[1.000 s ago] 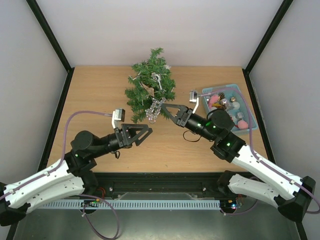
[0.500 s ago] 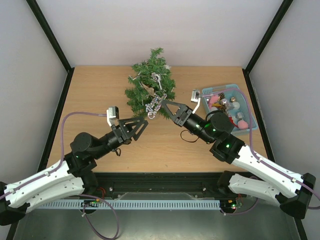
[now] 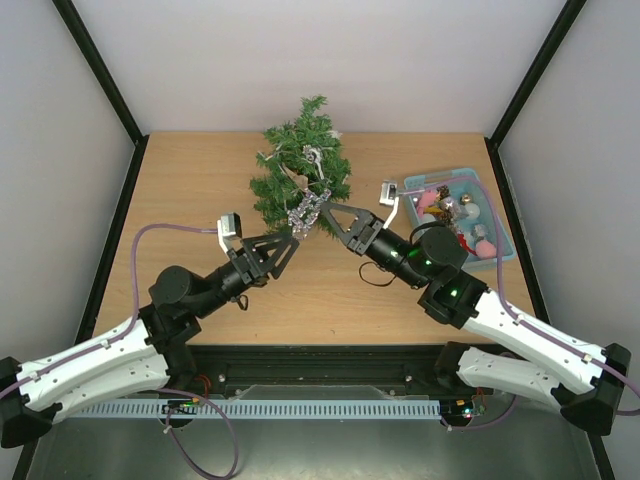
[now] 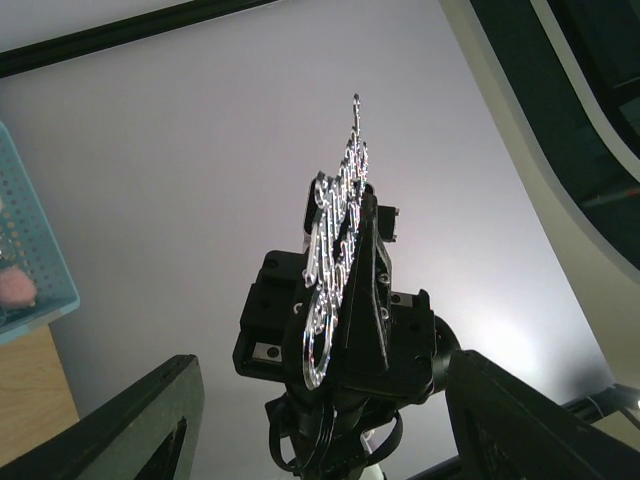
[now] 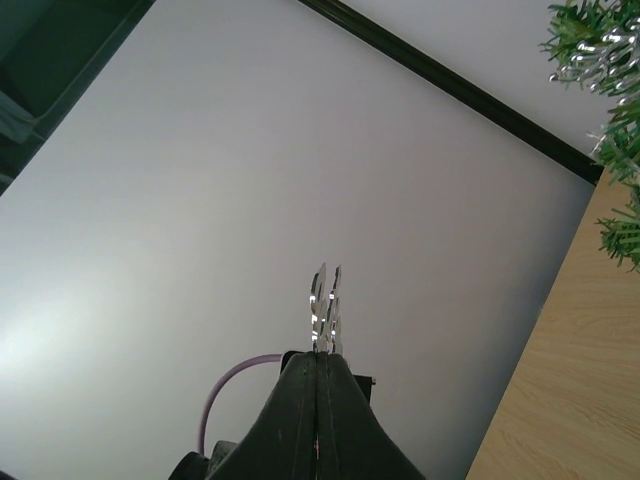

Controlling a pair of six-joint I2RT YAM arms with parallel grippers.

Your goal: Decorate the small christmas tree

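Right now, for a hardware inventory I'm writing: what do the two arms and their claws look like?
Both arms, left arm and right arm, have white lower shells and black joints and wrists. The left claw and right claw are black, tapering triangular frames. A lilac cable loops to each wrist's small white camera block.

We note a wooden bench [image 3: 190, 190]: small christmas tree [image 3: 300, 170] standing far-centre, light-blue basket [image 3: 450, 177] near the right edge.
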